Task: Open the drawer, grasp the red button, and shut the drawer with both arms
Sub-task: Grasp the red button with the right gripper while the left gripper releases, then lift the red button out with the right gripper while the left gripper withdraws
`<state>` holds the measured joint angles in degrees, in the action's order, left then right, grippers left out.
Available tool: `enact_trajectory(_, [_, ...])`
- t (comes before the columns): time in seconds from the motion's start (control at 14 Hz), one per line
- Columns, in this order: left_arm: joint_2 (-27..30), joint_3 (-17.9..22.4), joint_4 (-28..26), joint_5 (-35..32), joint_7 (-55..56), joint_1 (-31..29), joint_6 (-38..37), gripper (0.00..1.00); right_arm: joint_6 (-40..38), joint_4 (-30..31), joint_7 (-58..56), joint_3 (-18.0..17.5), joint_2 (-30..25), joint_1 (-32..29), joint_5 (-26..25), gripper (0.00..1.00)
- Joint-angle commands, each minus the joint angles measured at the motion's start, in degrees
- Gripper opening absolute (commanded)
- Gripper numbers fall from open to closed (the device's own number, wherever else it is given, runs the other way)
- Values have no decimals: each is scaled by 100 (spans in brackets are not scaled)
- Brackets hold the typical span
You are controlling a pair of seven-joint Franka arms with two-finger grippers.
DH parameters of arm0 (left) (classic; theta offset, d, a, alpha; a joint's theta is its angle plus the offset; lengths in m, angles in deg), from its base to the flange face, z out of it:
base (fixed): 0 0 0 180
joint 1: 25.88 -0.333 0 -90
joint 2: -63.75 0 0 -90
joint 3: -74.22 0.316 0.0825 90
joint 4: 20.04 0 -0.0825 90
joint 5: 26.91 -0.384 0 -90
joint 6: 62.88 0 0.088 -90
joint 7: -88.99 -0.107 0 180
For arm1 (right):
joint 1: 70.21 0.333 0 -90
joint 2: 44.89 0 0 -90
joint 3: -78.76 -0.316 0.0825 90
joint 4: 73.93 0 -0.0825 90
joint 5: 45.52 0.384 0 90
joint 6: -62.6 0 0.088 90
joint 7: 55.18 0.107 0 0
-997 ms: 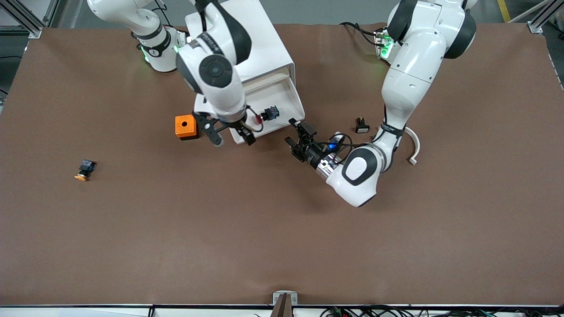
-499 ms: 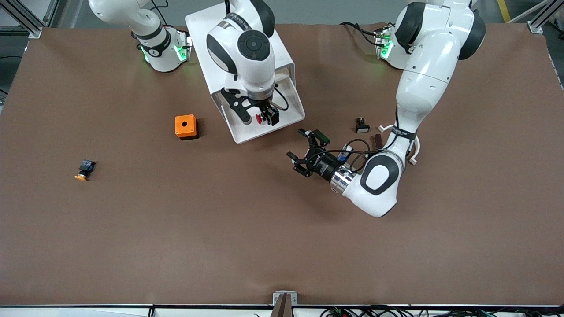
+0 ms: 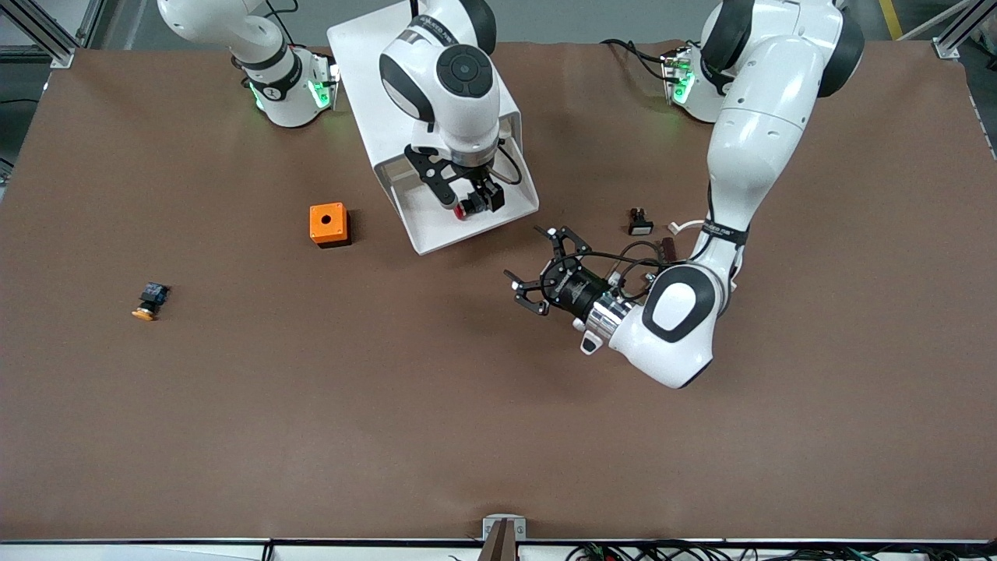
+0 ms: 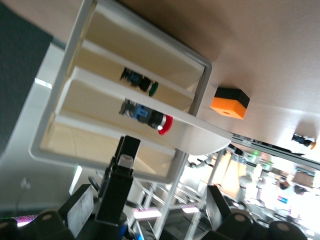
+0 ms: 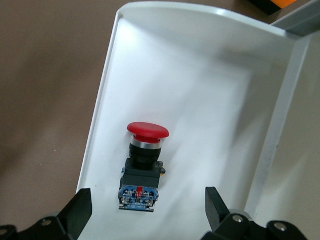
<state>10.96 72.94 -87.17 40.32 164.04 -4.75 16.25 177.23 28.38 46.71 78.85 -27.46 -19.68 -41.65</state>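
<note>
The white drawer point(image 3: 424, 227) is pulled out of its cabinet point(image 3: 366, 54), and the red-capped button point(image 3: 470, 206) lies on its side in it. My right gripper point(image 3: 467, 195) hangs open just over the button, one finger on either side. In the right wrist view the button point(image 5: 143, 160) lies on the drawer floor point(image 5: 200, 90) between the spread fingers of the right gripper point(image 5: 148, 215). My left gripper point(image 3: 537, 269) is open high over the table, off the drawer's corner. The left wrist view looks into the drawer point(image 4: 200, 130) and shows the button point(image 4: 145, 114).
An orange box with a hole point(image 3: 328, 224) sits beside the drawer, toward the right arm's end. An orange-yellow-capped button point(image 3: 149, 300) lies farther that way. Small parts point(image 3: 639, 222) lie near the left arm's elbow. A green-capped part point(image 4: 139, 81) sits in another compartment.
The right arm swung from the drawer's front edge near the orange box to above the button. The left gripper drew back from the drawer's corner and turned. Both stayed open.
</note>
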Motion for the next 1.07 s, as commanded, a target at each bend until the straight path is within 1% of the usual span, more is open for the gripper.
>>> enact_trajectory(0.0, [172, 102, -45, -437, -638, 181, 260, 100, 138, -52, 68, 70, 111, 71, 105, 100])
enact_trajectory(0.14, [373, 84, -54, -981, -1016, 278, 672, 100, 130, -53, 50, 70, 129, 71, 96, 100])
enact_trajectory(0.21, [426, 84, -54, -1123, -1244, 365, 892, 100, 113, -44, 59, 70, 129, 62, 88, 100])
enact_trajectory(0.36, [506, 84, -54, -1238, -1649, 409, 1419, 100, 130, -44, 85, 79, 173, 62, 88, 100])
enact_trajectory(0.5, [750, 93, -54, -1431, -2184, 471, 1701, 100, 165, -53, 86, 79, 226, 53, 88, 100])
enact_trajectory(0.71, [1225, 49, -89, -2247, -2424, 673, 2193, 100, 174, -53, 86, 79, 305, 45, 79, 100])
enact_trajectory(0.78, [1331, 66, -107, -2589, -2433, 830, 2377, 100, 226, -53, 86, 79, 331, 45, 88, 100])
enact_trajectory(0.93, [1411, 84, -107, -3196, -2416, 910, 2773, 100, 262, -53, 77, 79, 349, 36, 96, 100])
enact_trajectory(1.0, [1411, 75, -107, -3486, -2398, 998, 2992, 100, 331, -53, 77, 79, 358, 36, 114, 91])
